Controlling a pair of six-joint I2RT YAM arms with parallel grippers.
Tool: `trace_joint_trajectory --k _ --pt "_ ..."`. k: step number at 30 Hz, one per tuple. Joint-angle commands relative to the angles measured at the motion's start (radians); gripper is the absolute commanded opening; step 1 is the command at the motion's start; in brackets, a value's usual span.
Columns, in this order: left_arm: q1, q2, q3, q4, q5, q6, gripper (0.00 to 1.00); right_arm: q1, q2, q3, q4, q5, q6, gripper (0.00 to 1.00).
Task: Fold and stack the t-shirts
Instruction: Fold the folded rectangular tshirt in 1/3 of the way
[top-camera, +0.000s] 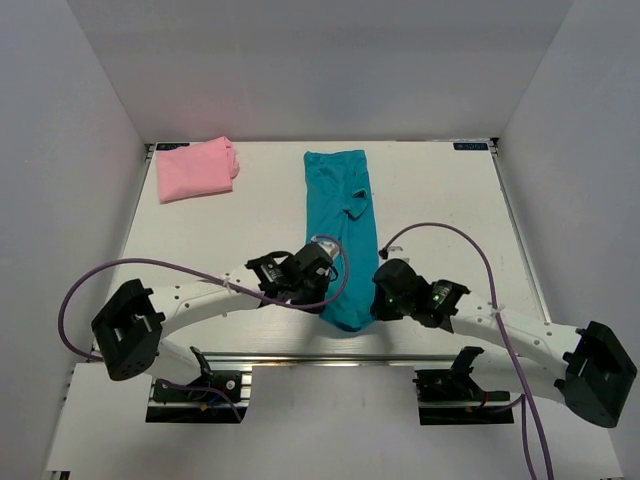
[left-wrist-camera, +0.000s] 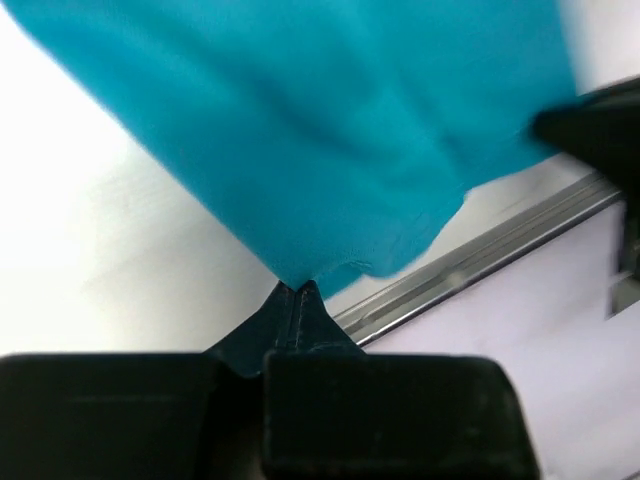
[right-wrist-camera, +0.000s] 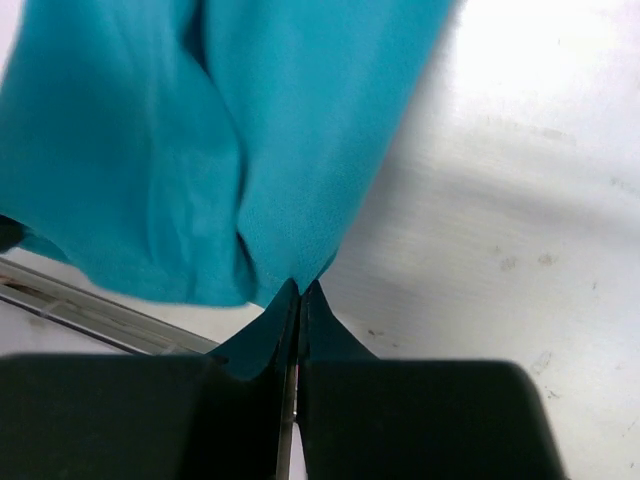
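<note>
Both left arm (top-camera: 195, 298) and right arm (top-camera: 505, 325): white curved links, black joint housings. Trailing purple cables (top-camera: 440, 226). Black base mounts (top-camera: 200, 385) just below the aluminium rail (top-camera: 340, 358). Green indicator lights (top-camera: 386, 298) just above it. On left gripper (left-wrist-camera: 296, 295) and right gripper (right-wrist-camera: 299, 292), black wedge-tapered fingers.

The upper part of the view is filled by the teal-blue t-shirt (left-wrist-camera: 330, 130), which is blurred. Its lowest corner is pinched at the tips of the left gripper (left-wrist-camera: 297, 298), whose two black fingers are pressed together with no gap seen. The white table (left-wrist-camera: 100, 250) is seen at the left. A metal rail (left-wrist-camera: 480, 265) is seen running diagonally at the lower right. A black shape (left-wrist-camera: 595, 130), too blurred to be identified, is seen at the right edge against the cloth.
</note>
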Motion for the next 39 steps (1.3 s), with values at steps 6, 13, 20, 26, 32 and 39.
trace_joint_trajectory --k 6,13,20,26,32,39 --pt "0.054 0.061 0.205 -0.072 -0.204 0.018 0.00 -0.069 0.164 0.243 -0.055 0.192 -0.069 0.00" --pt "0.198 0.132 0.300 -0.022 -0.217 0.019 0.00 -0.206 0.315 0.399 0.039 0.146 -0.173 0.00" --pt "0.304 0.256 0.415 0.023 -0.172 0.090 0.00 -0.296 0.462 0.553 0.076 0.123 -0.262 0.00" --pt "0.361 0.281 0.451 0.094 -0.158 0.146 0.00 -0.345 0.541 0.644 0.088 0.093 -0.282 0.00" --pt "0.404 0.334 0.506 0.171 -0.138 0.218 0.00 -0.388 0.627 0.734 0.085 0.063 -0.313 0.00" --pt "0.425 0.379 0.573 0.233 -0.102 0.286 0.00 -0.428 0.694 0.817 0.082 0.062 -0.319 0.00"
